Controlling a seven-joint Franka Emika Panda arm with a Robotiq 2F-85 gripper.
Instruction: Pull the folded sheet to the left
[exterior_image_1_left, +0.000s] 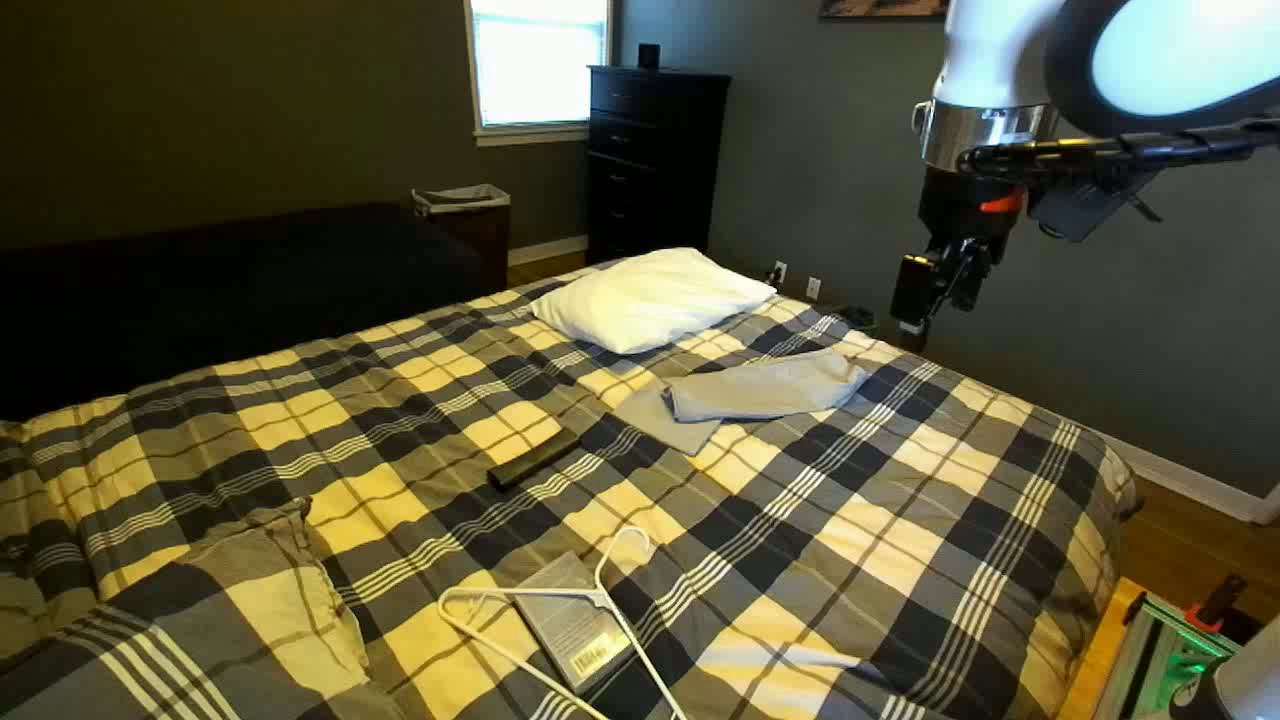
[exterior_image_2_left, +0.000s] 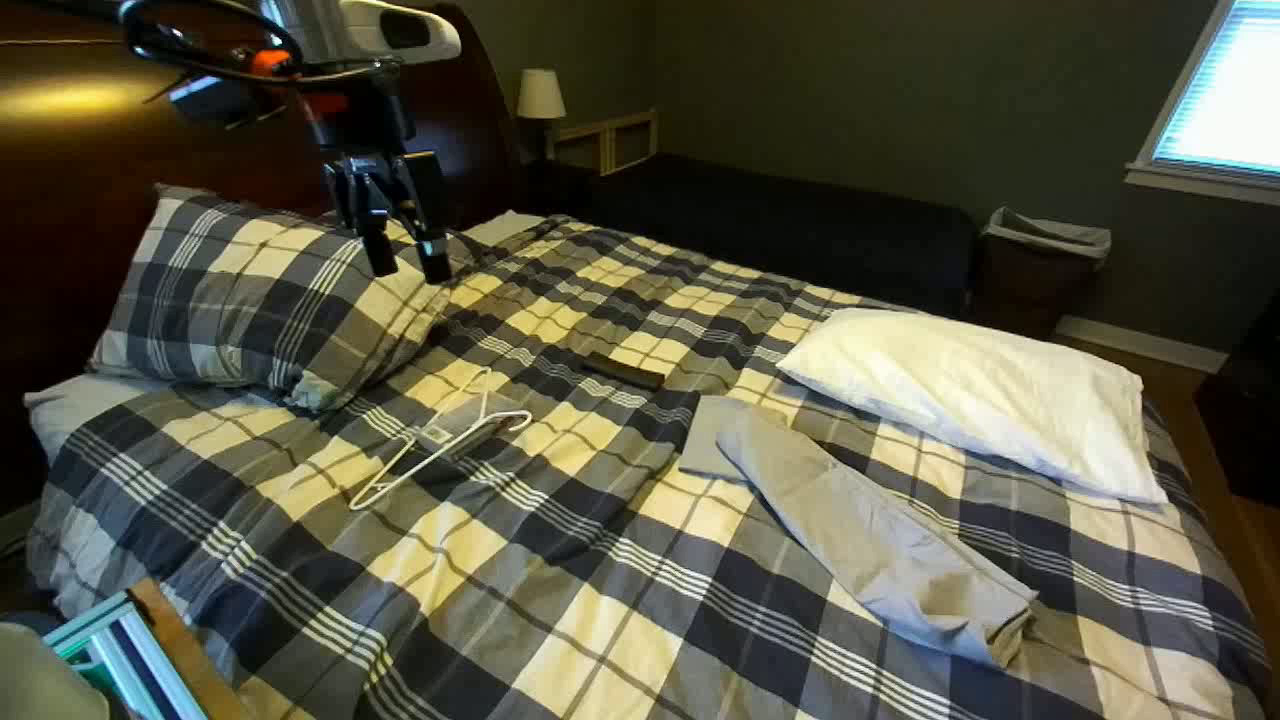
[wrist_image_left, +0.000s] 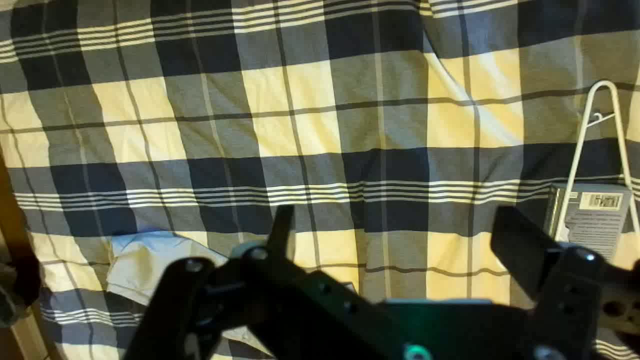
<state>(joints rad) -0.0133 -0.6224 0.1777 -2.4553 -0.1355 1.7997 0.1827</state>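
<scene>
Well left of the puffy white fabric pillow (exterior_image_2_left: 970, 400), in an exterior view, the black two-fingered mechanical gripper (exterior_image_2_left: 408, 265) hangs in the air, its fingers (wrist_image_left: 520, 245) wide apart with nothing between them, probably held high to come down on cloth from above. Also well left of the pillow, a slender white hanger (exterior_image_2_left: 440, 454) lies across a flat grey printed box (exterior_image_2_left: 466, 417), apparently just resting there. Nearer the pillow comes a slim black bar (exterior_image_2_left: 622, 370) (its material I cannot tell), then a flat grey cloth piece (exterior_image_2_left: 712, 430), just left of the pillow. It runs under one end of the long grey-tan folded cloth sheet (exterior_image_2_left: 870, 540) (whether it belongs to it is unclear). That sheet lies on the plaid fabric bed cover (exterior_image_2_left: 480, 600), near the pillow but apart from it; its rumpled end, I judge, offers an easier pinch than its flatter middle.
</scene>
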